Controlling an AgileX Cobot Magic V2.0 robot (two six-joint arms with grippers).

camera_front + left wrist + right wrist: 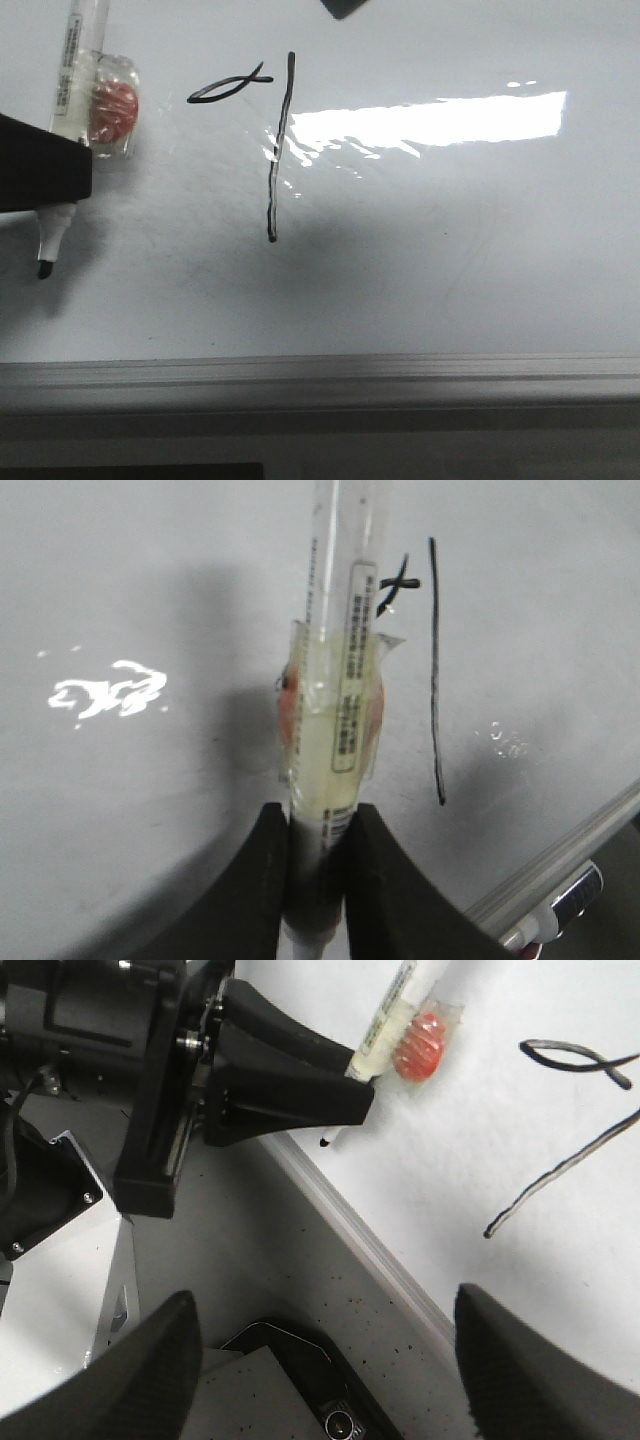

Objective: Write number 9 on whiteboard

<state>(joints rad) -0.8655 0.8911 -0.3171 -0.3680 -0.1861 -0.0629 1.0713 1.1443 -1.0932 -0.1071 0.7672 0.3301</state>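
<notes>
The whiteboard [450, 260] fills the front view. On it the number 9 stands as a long black line [279, 150] with a flat loop [228, 85] to its left, also in the left wrist view as the line [435, 680] and in the right wrist view as the loop [580, 1060]. My left gripper [320, 825] is shut on a clear marker [340, 680] with a red lump [113, 108] taped to it. The marker's black tip [45, 268] points down near the board, far left of the strokes. My right gripper [330, 1380] is open and holds nothing, off the board's edge.
The ridged grey frame [320, 375] runs along the board's near edge. A bright glare patch [430, 120] lies right of the line. Beyond the frame are a speckled grey surface [300, 1260] and a black device [345, 1420]. A dark corner [345, 8] pokes in at the top.
</notes>
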